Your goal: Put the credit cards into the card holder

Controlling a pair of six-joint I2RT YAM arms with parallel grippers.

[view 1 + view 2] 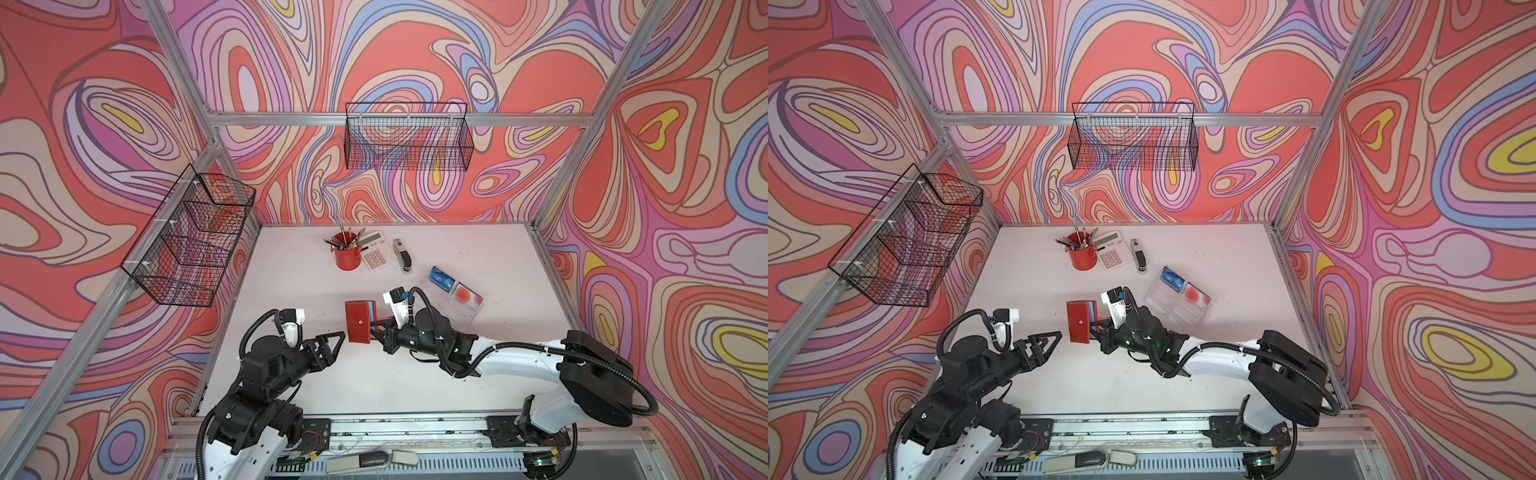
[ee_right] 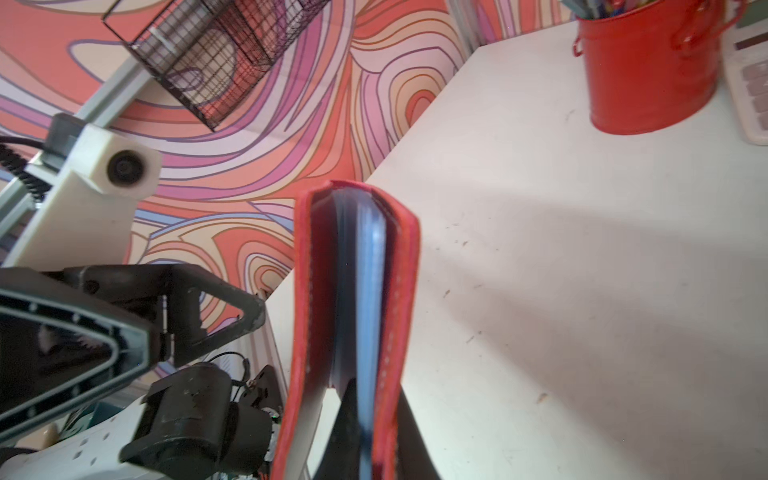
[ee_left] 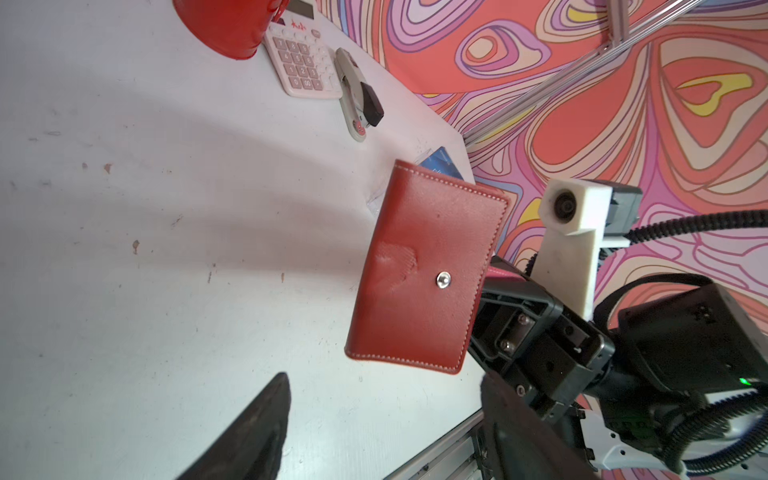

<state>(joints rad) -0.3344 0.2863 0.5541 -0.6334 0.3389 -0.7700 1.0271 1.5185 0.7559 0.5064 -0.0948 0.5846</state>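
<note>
Your left gripper [image 1: 340,334] is nearest, left of centre. Its fingers [image 3: 266,415] are spread apart with nothing between them, and the tips stop just short of the card holder [image 1: 358,322].

Your right gripper [image 1: 379,326] reaches in from the right. Its fingers are clamped on the holder's right-hand cover and blue-lined sleeves.

The holder is held up in the air above mid-table, covers slightly parted, with the red cover bearing the snap stud facing the left gripper. Its lower edge is clear of the table [image 1: 299,382].

Farther right, the clear acrylic tray [image 1: 465,318] holds the credit cards. The blue cards [image 1: 441,277] are in one far compartment and the pale cards [image 1: 467,297] with a red circle in the one beside it.

Farthest back stand a red pencil pot [image 1: 347,258], a calculator [image 1: 377,251] and a stapler [image 1: 404,255].
</note>
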